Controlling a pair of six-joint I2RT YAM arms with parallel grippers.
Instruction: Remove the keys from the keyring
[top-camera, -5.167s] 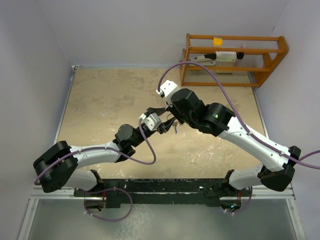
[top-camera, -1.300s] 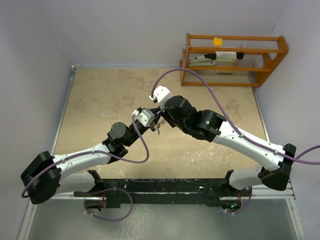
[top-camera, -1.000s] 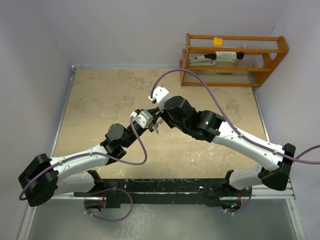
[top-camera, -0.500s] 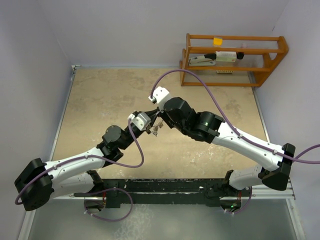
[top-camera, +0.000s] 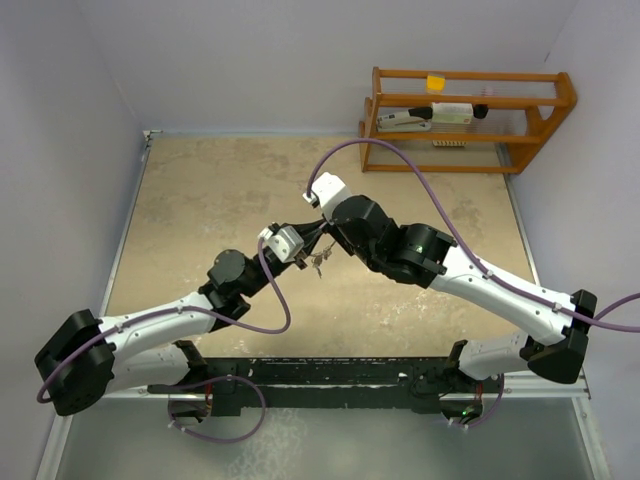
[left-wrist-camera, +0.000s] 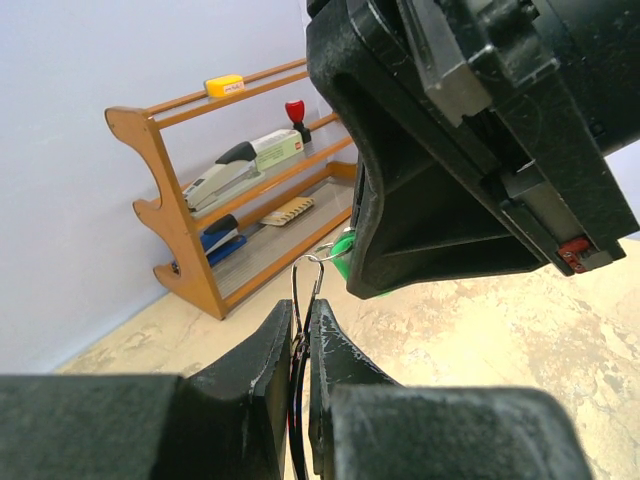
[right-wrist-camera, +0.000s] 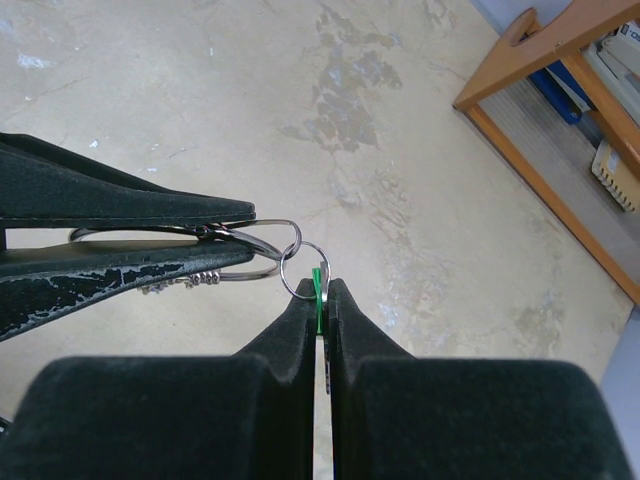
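Observation:
My left gripper (top-camera: 303, 256) and right gripper (top-camera: 346, 222) meet tip to tip above the middle of the table, with the keys (top-camera: 318, 263) hanging between them. In the right wrist view my right gripper (right-wrist-camera: 321, 285) is shut on the green-headed key (right-wrist-camera: 318, 287) and a silver key. These hang on the small round keyring (right-wrist-camera: 308, 243). The keyring is linked to a larger silver wire loop (right-wrist-camera: 262, 228). My left gripper (right-wrist-camera: 245, 232) is shut on that loop. The left wrist view shows the loop (left-wrist-camera: 305, 285) between the shut left gripper (left-wrist-camera: 301, 310), and the green head (left-wrist-camera: 343, 247). The blue key is hidden.
A wooden rack (top-camera: 465, 105) with staplers and small items stands at the back right; it also shows in the left wrist view (left-wrist-camera: 190, 220) and the right wrist view (right-wrist-camera: 560, 130). A ball chain (right-wrist-camera: 185, 281) hangs by the left fingers. Purple cables loop over both arms.
Both grippers keep their hold. The joined grippers and the hanging keys have shifted slightly left, and the left arm's elbow has swung.

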